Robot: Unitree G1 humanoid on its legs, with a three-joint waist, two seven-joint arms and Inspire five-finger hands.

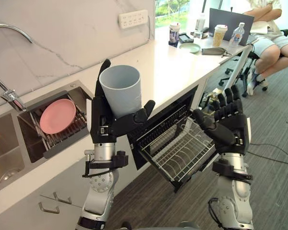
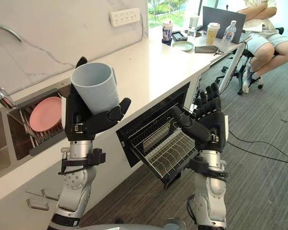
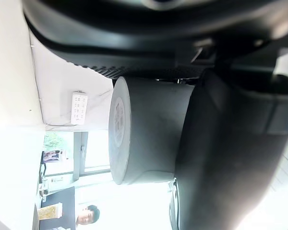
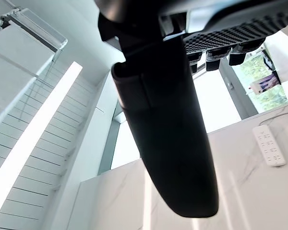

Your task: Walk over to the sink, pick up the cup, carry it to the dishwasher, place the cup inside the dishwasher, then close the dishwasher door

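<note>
Left hand (image 1: 102, 120) is curled round the grey cup (image 1: 121, 88), upright, mouth up, out in front of the counter (image 1: 168, 67). Pulled-out dishwasher rack (image 1: 178, 147) lies lower, to its right, between both hands. Right hand (image 1: 230, 127) is empty, fingers straight. Cup base is hidden in the palm; what's beneath the rack is unclear.

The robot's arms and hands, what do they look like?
The left arm and right arm are rounded silver-grey metal with black wrist collars. The left hand and right hand are black and human-shaped, with blocky fingers and a thumb.
</note>
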